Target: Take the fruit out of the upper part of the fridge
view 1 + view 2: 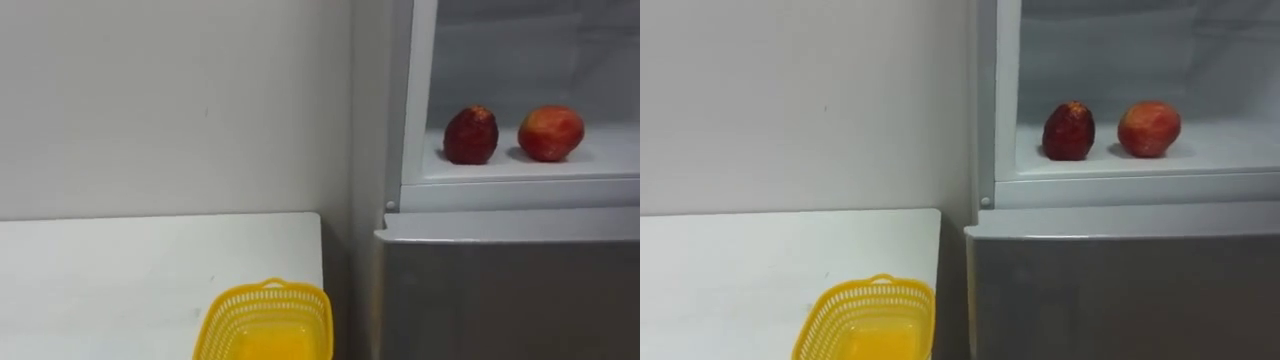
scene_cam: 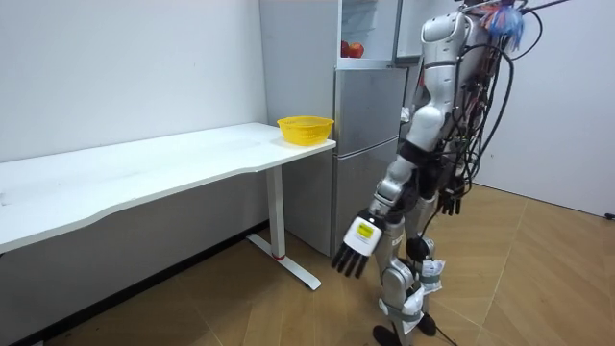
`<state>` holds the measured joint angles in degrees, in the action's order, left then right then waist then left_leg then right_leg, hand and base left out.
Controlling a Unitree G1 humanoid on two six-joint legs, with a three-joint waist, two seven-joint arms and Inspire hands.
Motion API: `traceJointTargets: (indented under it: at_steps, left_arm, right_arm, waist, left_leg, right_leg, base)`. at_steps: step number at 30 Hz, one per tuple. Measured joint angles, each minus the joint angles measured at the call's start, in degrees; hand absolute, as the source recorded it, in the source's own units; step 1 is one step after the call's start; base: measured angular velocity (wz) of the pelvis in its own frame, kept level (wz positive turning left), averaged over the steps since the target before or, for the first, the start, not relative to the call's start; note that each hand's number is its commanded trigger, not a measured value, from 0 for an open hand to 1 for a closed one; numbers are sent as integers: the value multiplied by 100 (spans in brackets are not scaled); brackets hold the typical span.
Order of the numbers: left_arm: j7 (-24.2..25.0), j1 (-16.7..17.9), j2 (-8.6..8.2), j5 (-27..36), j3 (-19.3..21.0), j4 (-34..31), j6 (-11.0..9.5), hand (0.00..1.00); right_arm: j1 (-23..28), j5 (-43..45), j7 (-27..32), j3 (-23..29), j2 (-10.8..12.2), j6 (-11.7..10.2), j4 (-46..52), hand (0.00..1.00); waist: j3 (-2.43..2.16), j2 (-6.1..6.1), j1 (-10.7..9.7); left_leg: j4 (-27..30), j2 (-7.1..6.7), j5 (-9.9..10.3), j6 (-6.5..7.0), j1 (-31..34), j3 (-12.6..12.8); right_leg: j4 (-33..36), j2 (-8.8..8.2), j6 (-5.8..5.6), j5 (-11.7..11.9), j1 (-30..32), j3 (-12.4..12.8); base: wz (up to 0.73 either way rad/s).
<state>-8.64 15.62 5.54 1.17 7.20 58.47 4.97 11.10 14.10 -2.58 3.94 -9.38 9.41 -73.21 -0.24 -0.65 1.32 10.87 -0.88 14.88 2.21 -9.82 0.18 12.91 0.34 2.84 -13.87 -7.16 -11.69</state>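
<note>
Upper fridge compartment (image 1: 520,60) is open. Two fruits sit on its white shelf (image 1: 615,160), at about 2 o'clock in the eye views:
- dark red apple (image 1: 471,135), upright
- brighter red apple (image 1: 550,132) at its 3 o'clock, near it but not touching

Both are near the shelf's front edge. Nothing is touching either one.

The lower fridge door (image 1: 500,300) is closed, straight below the shelf at 6 o'clock. A yellow basket (image 1: 268,291) stands on the white table (image 1: 120,270) at the corner nearest the fridge, at 7 o'clock from the apples.

In the room view the robot stands upright facing the fridge, with the table end on its left.
- Left hand (image 2: 360,248) hangs low at knee height on an extended arm. Fingers are straight and slightly spread, holding nothing.
- The apples are high up at roughly 12 o'clock from that hand, well apart from it.
- Right hand (image 2: 451,203) hangs at hip level on the far side of the body, also well below the shelf. Its fingers are open.
</note>
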Motion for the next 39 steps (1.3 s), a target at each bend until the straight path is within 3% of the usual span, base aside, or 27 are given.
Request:
traceJointTargets:
  at_steps: [3,5,9,13,16,20,24,27,32,34,39]
  left_arm:
    - [153,-165,105,-574,-423,-67,1,0]
    - [209,-245,192,-600,-557,-68,-9,0]
    - [216,-293,201,-632,-626,-69,-69,0]
    - [265,-285,209,-635,-632,-69,-110,0]
    - [273,-232,220,-636,-640,-63,-133,0]
    - [337,-171,210,-636,-628,-128,-183,0]
    - [367,-152,203,-641,-633,-121,-366,0]
    - [388,-100,204,-636,-623,-111,-567,0]
    - [387,52,321,-639,-622,-19,-754,0]
    - [390,49,347,-640,-622,119,-796,0]
    - [513,13,371,-645,-807,460,-796,0]
  right_arm:
    - [-47,4,9,-56,40,0,176,0]
    - [-77,2,111,-57,39,-57,286,0]
    - [-70,2,532,-44,50,-240,806,0]
    - [-65,-10,827,-28,55,-343,1213,0]
    - [-38,-236,1041,-25,95,-435,1952,0]
    - [218,-122,1292,-13,155,-758,3602,0]
    - [584,-128,1532,3,305,-1057,5442,0]
    - [809,-70,1774,29,303,-1137,6639,0]
    - [957,44,2200,20,309,-1605,7651,0]
    - [905,197,2345,14,309,-1687,7763,0]
    - [659,239,2730,61,308,-1831,8446,0]
  waist:
    - [25,64,-141]
    - [32,76,-170]
    - [42,80,-270]
    - [42,75,-291]
    - [34,43,-277]
    - [27,-18,-324]
    - [13,-49,-437]
    - [5,-30,-467]
    - [-24,9,-519]
    - [-30,9,-450]
    - [-14,-42,-460]
  left_leg:
    - [19,12,0,0,30,147]
    - [20,16,0,0,33,296]
    - [-10,24,0,1,78,601]
    - [-83,23,0,2,75,661]
    - [-112,28,-1,4,107,735]
    - [-114,38,-1,5,127,749]
    - [-113,49,-3,3,142,850]
    - [-124,50,-3,3,161,864]
    - [-129,72,-3,2,121,950]
    - [-131,92,-2,2,122,1063]
    - [-134,110,-2,2,141,1078]
  right_leg:
    - [29,2,-4,2,68,74]
    - [101,-1,-3,-3,147,177]
    - [184,9,-23,5,320,381]
    - [167,21,-46,22,345,441]
    - [175,39,-50,37,418,514]
    - [66,73,-66,68,422,579]
    - [76,74,-65,68,433,577]
    - [72,78,-63,68,496,612]
    - [-33,118,-46,125,423,690]
    - [-26,142,-42,147,431,721]
    - [-30,170,-31,199,444,779]
  base:
    - [-14]
    - [-33]
    - [-27]
    - [-9]
    - [-12]
    - [-1]
    - [-1]
    - [-8]
    - [-12]
    - [-18]
    - [-6]
